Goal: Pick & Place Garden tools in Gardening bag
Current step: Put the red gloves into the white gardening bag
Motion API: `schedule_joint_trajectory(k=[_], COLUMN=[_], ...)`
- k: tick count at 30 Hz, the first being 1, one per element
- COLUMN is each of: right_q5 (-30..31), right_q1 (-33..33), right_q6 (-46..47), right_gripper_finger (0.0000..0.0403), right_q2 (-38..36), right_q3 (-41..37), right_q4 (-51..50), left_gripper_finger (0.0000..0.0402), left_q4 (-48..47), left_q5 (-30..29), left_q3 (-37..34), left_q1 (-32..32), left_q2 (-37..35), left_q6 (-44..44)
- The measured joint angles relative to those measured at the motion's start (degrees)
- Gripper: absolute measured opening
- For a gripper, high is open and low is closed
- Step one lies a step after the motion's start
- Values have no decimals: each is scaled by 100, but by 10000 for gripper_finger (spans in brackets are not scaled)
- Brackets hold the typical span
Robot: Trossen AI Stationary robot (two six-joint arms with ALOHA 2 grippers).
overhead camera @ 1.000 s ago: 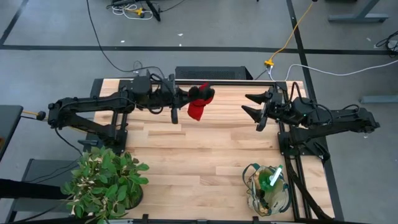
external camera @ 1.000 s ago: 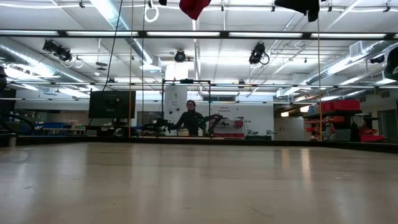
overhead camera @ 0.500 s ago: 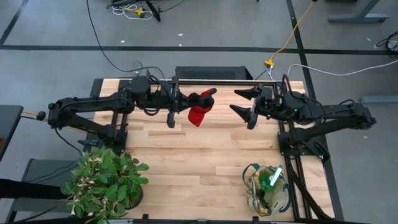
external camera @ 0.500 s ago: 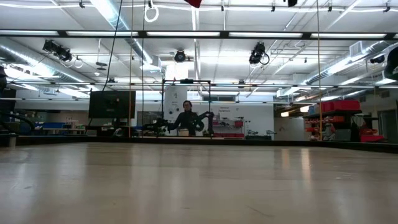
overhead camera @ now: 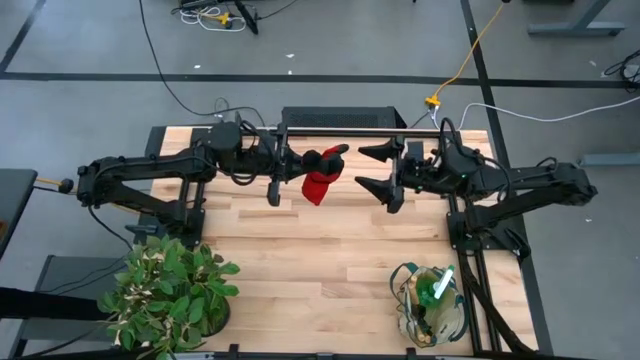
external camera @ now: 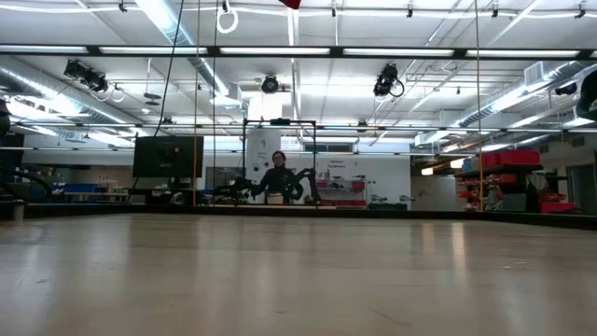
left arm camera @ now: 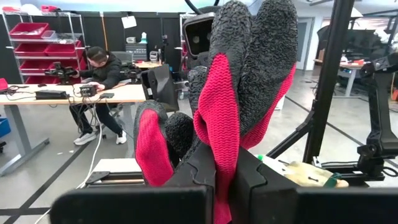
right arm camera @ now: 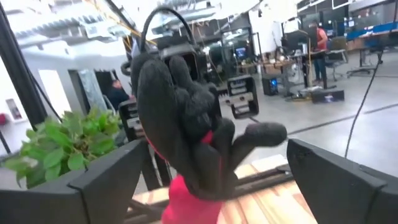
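Hanging from left gripper (overhead camera: 297, 166), glove (overhead camera: 320, 172) faces right gripper (overhead camera: 373, 168).

Both arms stretched level toward each other above the far half of the table, left gripper (overhead camera: 296, 163) clamped tight around a red glove (overhead camera: 320, 172), right gripper (overhead camera: 372, 170) just beside it, jaws spread wide, facing it.
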Motion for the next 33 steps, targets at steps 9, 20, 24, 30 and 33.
schedule_joint_trajectory(k=[9,20,24,30,33], right_q5=[-41,-38,-18,70,69], right_q1=[-2,-2,0,-2,-2], right_q6=[97,387,352,402,461], right_gripper_finger=[400,400,400,400,400], right_q2=[271,555,555,555,555], right_q3=[3,2,4,3,4], right_q4=[628,1033,1078,1138,1157], left_gripper_finger=[16,16,16,16,16], left_q4=[0,0,0,-4,-4], left_q5=[0,0,0,-1,-30], left_q3=[-2,-2,-2,-2,-2], left_q1=[0,0,0,0,0], left_q2=[0,0,0,0,0], left_q6=[2,3,2,-4,-10])
